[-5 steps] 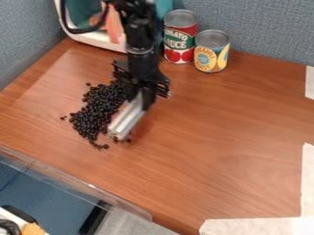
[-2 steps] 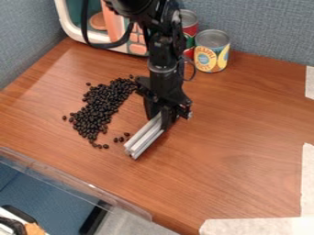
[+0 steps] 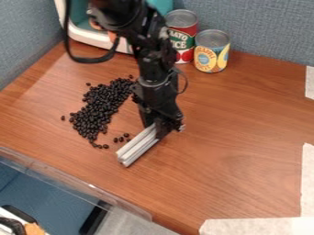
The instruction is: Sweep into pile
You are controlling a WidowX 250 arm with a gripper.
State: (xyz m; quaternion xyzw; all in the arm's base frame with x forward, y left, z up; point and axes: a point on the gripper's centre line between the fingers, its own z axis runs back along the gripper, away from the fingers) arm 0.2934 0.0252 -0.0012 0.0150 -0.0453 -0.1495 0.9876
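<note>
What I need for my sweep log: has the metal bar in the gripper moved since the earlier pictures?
Yes, toward the view's bottom: the metal bar now has its free end nearer the clear plastic strip than in either earlier picture.

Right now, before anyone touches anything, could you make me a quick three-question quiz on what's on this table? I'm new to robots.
1. Multiple choice. What is in the claw?
a) a spoon
b) a metal bar
c) a brush
2. True or false: every one of the beans is in one tight pile, with no strays.
3. Count: how many cans stand near the wall?

Key: 1: b; 2: false; 3: two
</note>
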